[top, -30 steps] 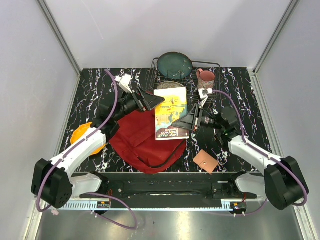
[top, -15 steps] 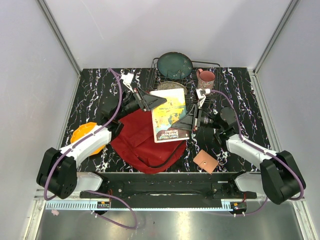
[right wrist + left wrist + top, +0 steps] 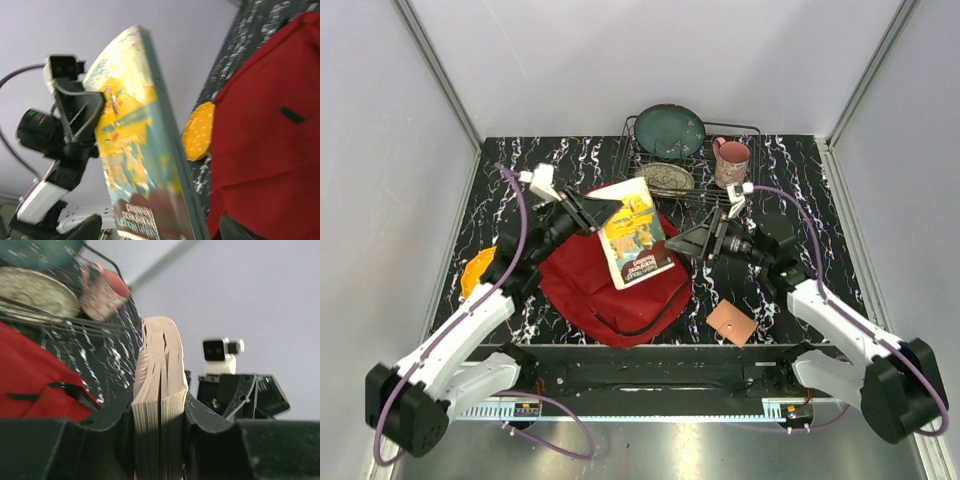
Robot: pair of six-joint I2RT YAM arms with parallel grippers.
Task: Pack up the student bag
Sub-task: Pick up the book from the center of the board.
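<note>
Above the red bag (image 3: 590,290) at the table's (image 3: 790,180) near middle, a book (image 3: 632,233) is clamped by the left gripper (image 3: 588,213); the right gripper (image 3: 682,246) is spread wide. Held one-sided, the book could be twisted loose.

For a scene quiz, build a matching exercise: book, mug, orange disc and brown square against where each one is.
1 book
2 mug
3 orange disc
4 brown square

A at the back, right of the teal plate
B clamped in the left gripper over the student bag
C beside the left arm
D near side, right of that bag

Pairs: 1-B, 2-A, 3-C, 4-D
</note>
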